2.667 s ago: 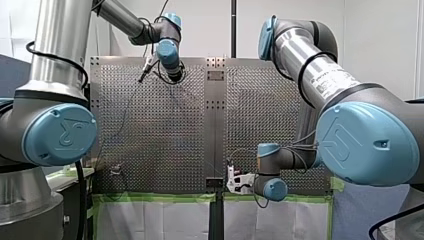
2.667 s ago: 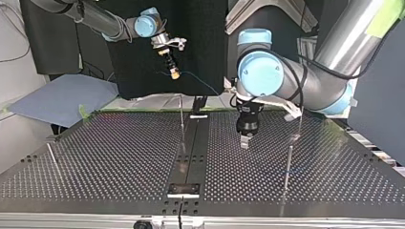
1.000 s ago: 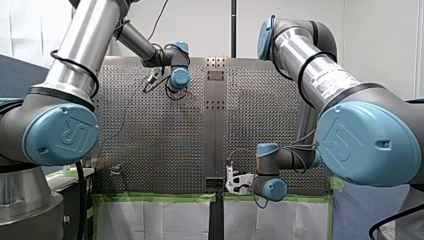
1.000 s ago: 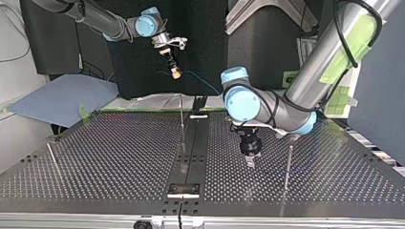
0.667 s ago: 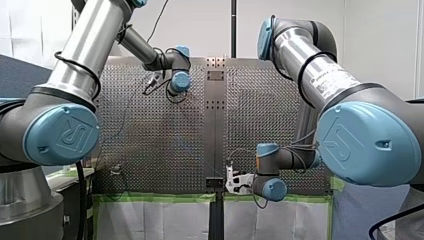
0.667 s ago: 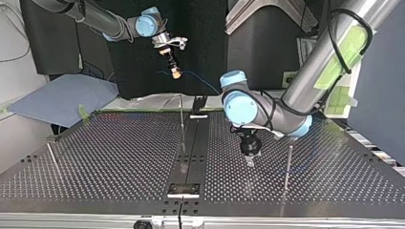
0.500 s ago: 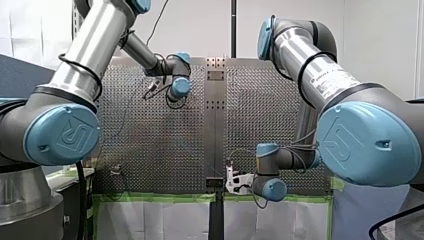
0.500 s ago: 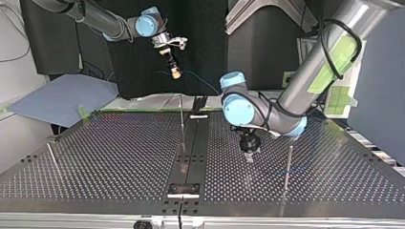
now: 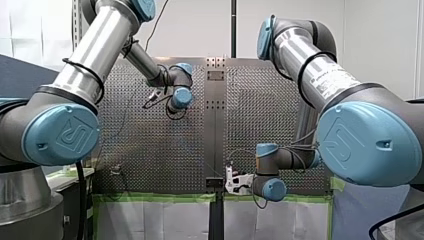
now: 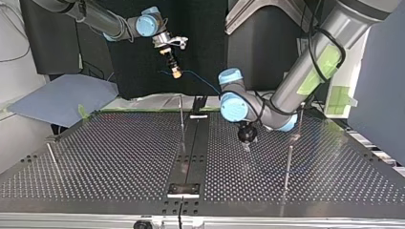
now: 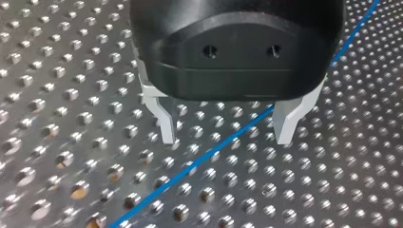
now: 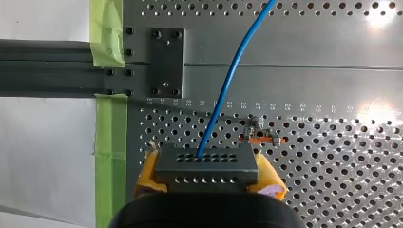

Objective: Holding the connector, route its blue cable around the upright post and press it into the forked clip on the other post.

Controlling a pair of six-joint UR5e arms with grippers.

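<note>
Your left arm [image 9: 95, 47] and right arm [image 9: 320, 75]: silver tubes, blue joint caps [image 9: 60, 134], black cables [image 9: 80, 70]; left gripper [image 11: 226, 140] black with metal fingers [image 11: 166, 121]; right gripper [image 12: 207, 176] with yellow pads [image 12: 148, 173].

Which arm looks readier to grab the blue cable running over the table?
Left, I'd say. My left gripper is open over the table, one finger each side of the blue cable. My right gripper is busy, shut on the connector up in the air.

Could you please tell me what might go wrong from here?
1. My left end effector is open astride the blue cable, which runs slantwise between its fingers; closing might push it out.
2. My right end effector holds the connector by its yellow pads; a tug on the cable could twist it loose.
</note>
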